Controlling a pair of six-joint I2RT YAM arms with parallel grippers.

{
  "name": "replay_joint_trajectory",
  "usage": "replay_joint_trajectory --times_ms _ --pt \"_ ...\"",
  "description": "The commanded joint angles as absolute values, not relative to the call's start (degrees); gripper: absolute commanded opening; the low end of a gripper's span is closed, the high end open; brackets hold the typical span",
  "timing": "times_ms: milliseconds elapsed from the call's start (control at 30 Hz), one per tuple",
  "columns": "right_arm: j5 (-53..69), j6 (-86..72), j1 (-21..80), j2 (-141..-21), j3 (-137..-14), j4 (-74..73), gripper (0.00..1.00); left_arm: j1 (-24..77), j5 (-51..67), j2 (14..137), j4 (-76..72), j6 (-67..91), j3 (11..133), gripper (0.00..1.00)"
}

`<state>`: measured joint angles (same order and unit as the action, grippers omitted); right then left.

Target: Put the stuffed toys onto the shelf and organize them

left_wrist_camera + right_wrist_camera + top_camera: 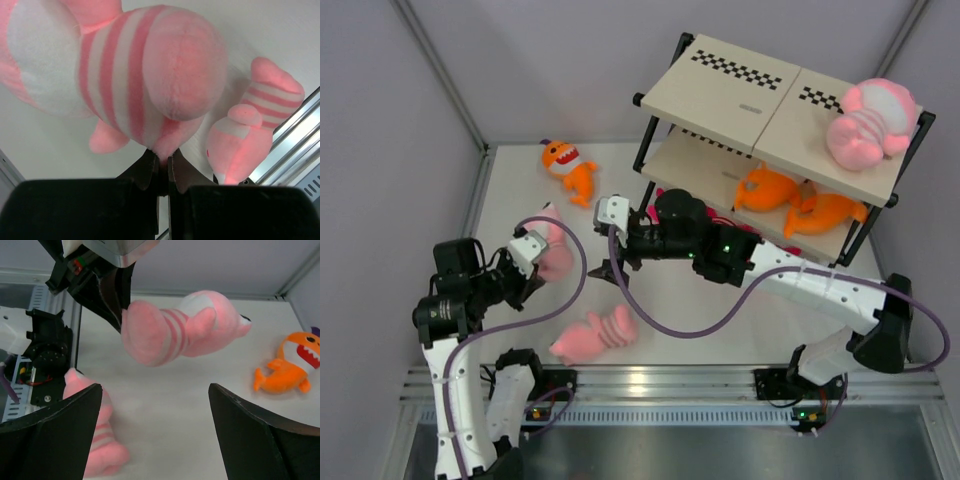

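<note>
Logged held pink plush (150,65), pale-pink with stripes, pinched by one lower tip between the clenched jaws of the left gripper (162,167) and hung off the white table (720,330) at its left side. Logged second pink plush (592,337) lying on the table near the front rail, apart from the first. Found the right gripper (160,435) high over the table near both, jaws spread wide, grasping nothing. Counted third pink plush (865,125) lying at the right end of the top board of the shelf (730,85). Counted two orange fish (770,188) side by side on the middle board. Noted lone orange fish (570,167) on the table left of the shelf.
</note>
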<state>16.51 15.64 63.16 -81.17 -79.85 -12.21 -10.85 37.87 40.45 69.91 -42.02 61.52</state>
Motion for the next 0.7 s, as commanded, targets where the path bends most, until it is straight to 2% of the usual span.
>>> replay_joint_trajectory --times_ms 0,333,433,533,567,633,667 --pt "25.6 14.2 63.6 -85.2 -82.3 -1.1 0.87 -10.9 42.5 38.1 70.5 -43.5 63.6 0.00" --pt "30.5 12.6 65.9 -96.8 -90.4 4.7 0.86 -11.0 43.2 38.3 70.5 -42.6 65.8 0.00" --pt "31.6 10.6 66.0 -100.1 -93.4 4.5 0.83 -11.0 42.9 38.0 70.5 -42.0 66.6 0.00" --pt "31.9 9.6 66.4 -101.9 -94.7 5.5 0.65 -11.0 43.2 36.9 70.5 -41.9 66.8 0.00" --pt "31.8 9.4 66.6 -102.1 -94.8 5.6 0.47 -11.0 43.2 36.7 70.4 -42.0 66.8 0.00" --pt "31.4 9.1 66.8 -101.9 -94.4 5.2 0.31 -10.8 42.9 36.4 70.5 -41.6 67.1 0.00" --pt "31.0 9.1 66.8 -101.4 -93.9 5.3 0.18 -10.9 42.8 36.3 70.4 -41.3 67.2 0.00"
